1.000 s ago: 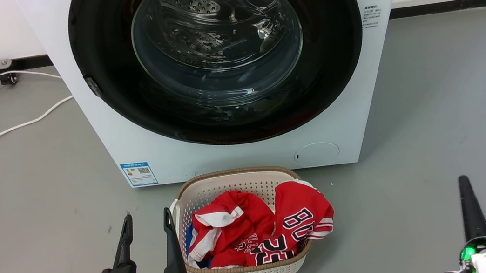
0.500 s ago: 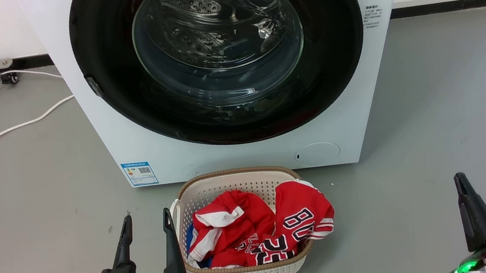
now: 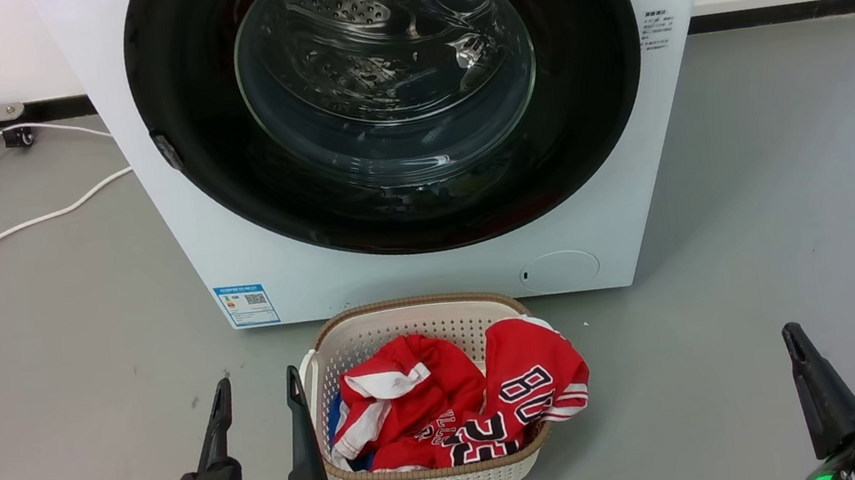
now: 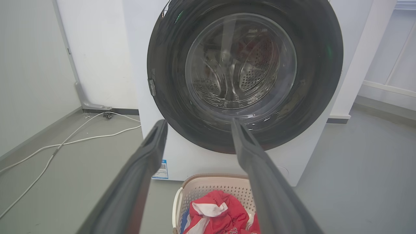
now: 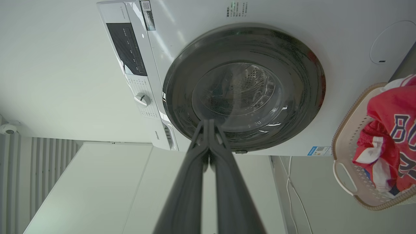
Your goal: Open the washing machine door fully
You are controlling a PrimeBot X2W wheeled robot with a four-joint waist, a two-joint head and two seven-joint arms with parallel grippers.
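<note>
**A:** Grippers first: how do they stand?

**B:** The left gripper (image 3: 257, 378) has its two fingers spread wide with nothing between them, low beside the left rim of the laundry basket (image 3: 404, 309). The right gripper (image 5: 207, 122) has its fingers pressed together at the tips, also empty, over bare floor (image 3: 759, 188) at the lower right.

**A:** And the washing machine door (image 3: 388, 96)?

**B:** Closed, flush in the front of the washing machine (image 3: 247, 247), well apart from both grippers. The steel drum (image 4: 256, 68) shows through its glass.

**A:** Around it?

**B:** The basket sits just before the washer, with red garments (image 3: 449, 402) heaped inside. A white cable (image 3: 21, 223) lies on the floor to the left.
</note>
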